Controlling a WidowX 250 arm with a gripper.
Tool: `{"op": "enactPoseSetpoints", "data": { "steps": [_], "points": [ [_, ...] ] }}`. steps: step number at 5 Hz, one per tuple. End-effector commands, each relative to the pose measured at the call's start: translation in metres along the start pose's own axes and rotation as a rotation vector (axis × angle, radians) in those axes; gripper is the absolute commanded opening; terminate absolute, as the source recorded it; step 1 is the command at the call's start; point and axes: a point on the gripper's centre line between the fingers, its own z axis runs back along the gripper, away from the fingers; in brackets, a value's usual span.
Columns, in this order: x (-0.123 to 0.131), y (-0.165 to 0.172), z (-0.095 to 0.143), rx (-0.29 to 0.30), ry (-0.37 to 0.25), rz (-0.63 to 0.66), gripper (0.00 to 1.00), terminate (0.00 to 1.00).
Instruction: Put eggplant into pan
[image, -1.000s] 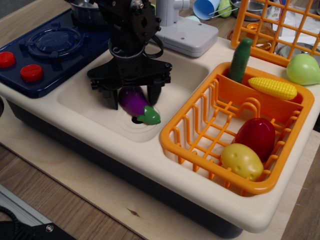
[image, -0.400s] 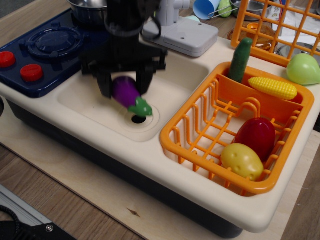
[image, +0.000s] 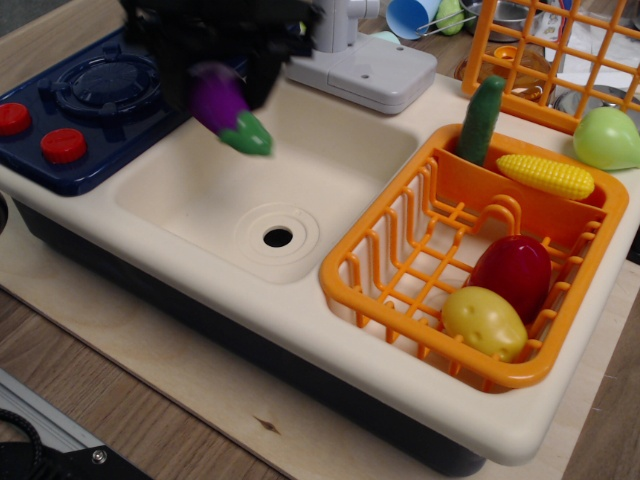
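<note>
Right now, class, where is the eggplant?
The eggplant hangs in the gripper at upper left, above the sink's left edge, beside the blue stove.

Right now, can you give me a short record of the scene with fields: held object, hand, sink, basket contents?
held object: eggplant, lifted above the sink's left edge, green stem pointing down-right
hand: hand, blurred, closed on the eggplant
sink: sink, nothing lying in it, drain uncovered
basket contents: basket holds corn, cucumber, red vegetable, potato
pan: not visible
</note>
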Motion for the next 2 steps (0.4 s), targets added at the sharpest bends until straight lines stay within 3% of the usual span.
{"op": "enactPoseSetpoints", "data": {
  "steps": [1, 2],
  "points": [
    [0.049, 0.03, 0.036, 0.017, -0.122, -0.089, 0.0, 0.0],
    [0.089, 0.042, 0.03, -0.007, -0.166, -0.199, 0.0, 0.0]
  ]
}}
